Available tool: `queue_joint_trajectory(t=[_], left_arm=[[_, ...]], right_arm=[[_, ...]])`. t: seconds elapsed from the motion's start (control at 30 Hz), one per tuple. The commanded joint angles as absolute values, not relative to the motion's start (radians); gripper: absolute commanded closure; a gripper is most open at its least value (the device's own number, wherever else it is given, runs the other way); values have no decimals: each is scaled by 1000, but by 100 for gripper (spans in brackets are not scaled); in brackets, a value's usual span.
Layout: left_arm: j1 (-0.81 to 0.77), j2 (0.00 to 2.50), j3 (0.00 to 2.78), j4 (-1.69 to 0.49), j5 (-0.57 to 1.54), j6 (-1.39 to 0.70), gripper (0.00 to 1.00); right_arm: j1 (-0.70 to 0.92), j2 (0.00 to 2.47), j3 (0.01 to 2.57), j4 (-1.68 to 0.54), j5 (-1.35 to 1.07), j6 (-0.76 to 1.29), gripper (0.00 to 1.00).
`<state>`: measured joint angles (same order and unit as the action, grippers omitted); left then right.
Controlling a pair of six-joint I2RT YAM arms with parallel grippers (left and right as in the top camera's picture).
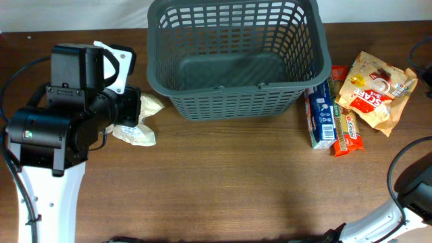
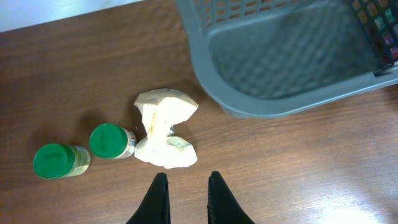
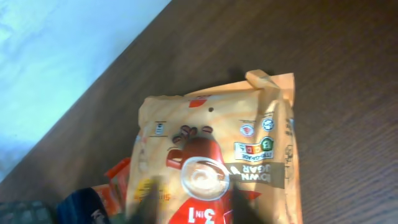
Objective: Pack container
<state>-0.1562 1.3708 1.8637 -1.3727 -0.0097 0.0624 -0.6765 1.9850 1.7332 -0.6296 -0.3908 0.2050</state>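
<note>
Overhead, dark grey, thick-rimmed, lattice-walled container (image 1: 233,101) stands upright; left gripper (image 2: 186,180) closed, right gripper (image 3: 194,208) unreadable.

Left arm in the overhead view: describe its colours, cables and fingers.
The left arm has bulky black motor housings at its joints, a glossy white lower link and a white bracket by the wrist. A thin black cable loops out beside it. Its two fingers are black and tapered.
</note>
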Motion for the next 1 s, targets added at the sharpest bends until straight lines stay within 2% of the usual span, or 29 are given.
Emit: queue_joint_trajectory(t=[0.0, 0.03, 0.07, 0.17, 0.5, 0.53, 0.6, 0.97], left_arm=[[-152, 1372, 1867, -1374, 5, 56, 94], [-152, 1372, 1867, -1374, 5, 56, 94], [-152, 1372, 1867, -1375, 5, 56, 94], [-152, 1372, 1867, -1377, 5, 56, 94], [-152, 1373, 1867, -1377, 5, 56, 93], [-152, 1373, 1867, -1377, 5, 56, 93], [-152, 1373, 1867, -1377, 5, 56, 93], [-152, 1374, 1867, -1377, 5, 56, 93]], right_arm=[[-625, 1999, 1732, -636, -218, 200, 35], [-617, 2007, 1731, -641, -189, 200, 26], [-610, 2020, 1730, -643, -175, 200, 21], [-595, 2062, 1726, -648, -191, 200, 13], [-577, 2196, 1726, -656, -198, 200, 11], [-578, 2204, 1726, -657, -198, 200, 10], [-582, 2231, 1726, -663, -197, 200, 1], [-603, 2285, 1723, -712, -86, 196, 1]])
